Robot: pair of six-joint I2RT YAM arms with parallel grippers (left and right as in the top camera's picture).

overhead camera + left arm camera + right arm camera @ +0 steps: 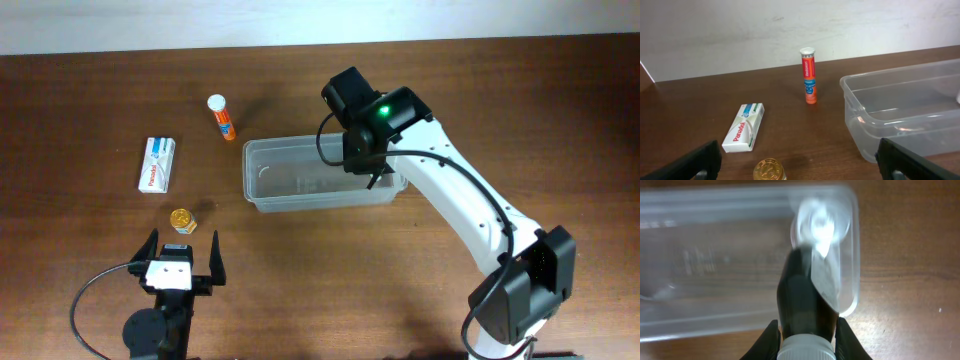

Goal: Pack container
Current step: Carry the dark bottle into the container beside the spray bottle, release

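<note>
The clear plastic container (pixel 320 175) lies in the middle of the table; it also shows in the left wrist view (pixel 910 112) and the right wrist view (pixel 715 265). My right gripper (pixel 806 337) is shut on a dark bottle with a white cap (pixel 805 305) and holds it over the container's right end. The arm hides the bottle in the overhead view. My left gripper (pixel 182 262) is open and empty near the front edge, just in front of a small gold-capped jar (pixel 181 220), also seen in the left wrist view (pixel 769 170).
An orange tube with a white cap (pixel 222 118) stands left of the container, also in the left wrist view (pixel 809 75). A white Panadol box (pixel 157 164) lies further left, also in the left wrist view (pixel 744 127).
</note>
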